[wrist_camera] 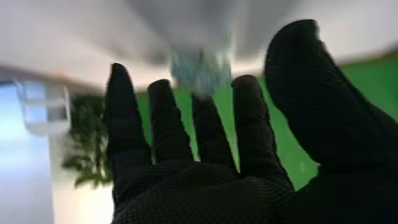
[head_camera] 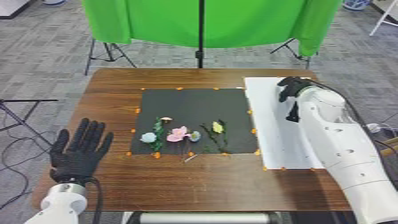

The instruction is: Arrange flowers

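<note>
STEP: probably fetching a pale blue flower for the dark mat, flowers unarranged | RIGHT HAND (head_camera: 293, 88): over smooth white rectangular sheet (head_camera: 271, 130), fingers straight, thumb wide, no grip seen; blurred pale blue flower beyond fingertips | LEFT HAND (head_camera: 78, 161): flat open, empty | FLOWERS: ruffled pink bloom (head_camera: 178, 134), slender-stemmed yellow bloom (head_camera: 218, 127), on matte black mat (head_camera: 195, 102) | NEXT: likely close on the blue flower, carry it to the dark mat

Flowers (head_camera: 178, 134) lie on the dark mat (head_camera: 191, 106), left of the white sheet (head_camera: 268, 110).
</note>
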You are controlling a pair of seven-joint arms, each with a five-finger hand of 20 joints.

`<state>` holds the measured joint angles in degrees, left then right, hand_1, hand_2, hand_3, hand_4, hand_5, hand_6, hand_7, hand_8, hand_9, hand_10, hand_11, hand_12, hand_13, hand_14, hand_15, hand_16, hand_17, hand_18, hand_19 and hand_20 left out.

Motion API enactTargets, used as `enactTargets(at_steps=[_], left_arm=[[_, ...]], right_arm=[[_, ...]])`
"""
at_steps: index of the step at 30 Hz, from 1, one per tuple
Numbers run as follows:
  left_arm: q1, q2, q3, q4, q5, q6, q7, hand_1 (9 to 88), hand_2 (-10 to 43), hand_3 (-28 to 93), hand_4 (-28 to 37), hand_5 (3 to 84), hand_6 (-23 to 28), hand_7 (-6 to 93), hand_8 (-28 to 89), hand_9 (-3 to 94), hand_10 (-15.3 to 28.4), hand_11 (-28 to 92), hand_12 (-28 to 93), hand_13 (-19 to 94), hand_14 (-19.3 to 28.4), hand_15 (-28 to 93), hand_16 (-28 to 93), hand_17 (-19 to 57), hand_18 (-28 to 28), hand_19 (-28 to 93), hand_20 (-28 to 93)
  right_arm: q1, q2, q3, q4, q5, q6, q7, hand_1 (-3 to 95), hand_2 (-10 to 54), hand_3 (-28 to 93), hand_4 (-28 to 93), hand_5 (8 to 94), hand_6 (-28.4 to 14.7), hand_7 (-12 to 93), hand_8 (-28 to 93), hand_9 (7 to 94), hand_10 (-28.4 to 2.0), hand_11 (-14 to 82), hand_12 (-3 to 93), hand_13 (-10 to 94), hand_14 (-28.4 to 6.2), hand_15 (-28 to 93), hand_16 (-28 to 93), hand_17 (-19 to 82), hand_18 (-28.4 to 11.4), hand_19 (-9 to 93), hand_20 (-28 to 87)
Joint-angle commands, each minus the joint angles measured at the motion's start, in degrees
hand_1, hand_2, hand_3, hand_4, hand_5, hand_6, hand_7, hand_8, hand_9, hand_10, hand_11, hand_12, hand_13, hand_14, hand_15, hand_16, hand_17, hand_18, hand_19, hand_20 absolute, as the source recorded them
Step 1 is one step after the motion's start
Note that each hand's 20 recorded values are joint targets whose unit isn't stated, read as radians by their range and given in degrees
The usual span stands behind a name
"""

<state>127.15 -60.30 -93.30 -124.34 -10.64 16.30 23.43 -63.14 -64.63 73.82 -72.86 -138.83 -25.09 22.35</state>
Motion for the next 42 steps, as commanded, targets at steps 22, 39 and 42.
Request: enactTargets(at_steps=[22, 39, 42], left_arm=[[2.14, 0.31, -0.83, -0.16, 0.76, -1.21, -0.95, 26.4, 16.7, 75, -28.3, 46.3, 8.1, 13.2, -10, 39.9, 13.6, 22, 11, 34, 12.4, 31, -5, -4.8, 13.0, 37, 15], [2.46, 0.53, -0.91, 0.06, 0.10, -2.07, 0.44, 26.4, 13.5, 76, -28.3, 45.7, 8.1, 12.8, -10, 39.7, 13.5, 22, 12, 34, 12.5, 31, -4, -4.8, 13.2, 36, 15], [2.76, 0.62, -0.83, 0.07, -0.32, -2.68, 1.07, 25.6, 13.0, 76, -28.3, 45.6, 8.1, 12.8, -10, 39.7, 13.4, 22, 12, 34, 12.5, 30, -4, -4.7, 13.2, 36, 15]], right_arm=[[-20.10, 4.36, -7.81, -30.50, 13.54, 19.16, 7.12, 56.5, -5.8, 69, -28, 66.9, -0.4, 38, -7, 74.9, -11.3, 19.1, 43.8, 64, -7.7, 49, 36, 29, -19.2, 75, 38], [-22.95, 4.49, -11.01, -33.49, 14.78, 15.23, 6.78, 43.3, -6.9, 76, -28, 60.0, -1.8, 20, -14, 62.8, -15.0, 37.0, 23.0, 57, -11.4, 59, 21, 27, -19.7, 78, 34], [-23.74, 4.61, -10.77, -34.51, 15.23, 16.02, 6.82, 41.4, -8.9, 78, -28, 57.2, -2.9, 16, -13, 61.0, -15.7, 33.9, 21.0, 56, -12.2, 59, 20, 26, -20.0, 78, 34]])
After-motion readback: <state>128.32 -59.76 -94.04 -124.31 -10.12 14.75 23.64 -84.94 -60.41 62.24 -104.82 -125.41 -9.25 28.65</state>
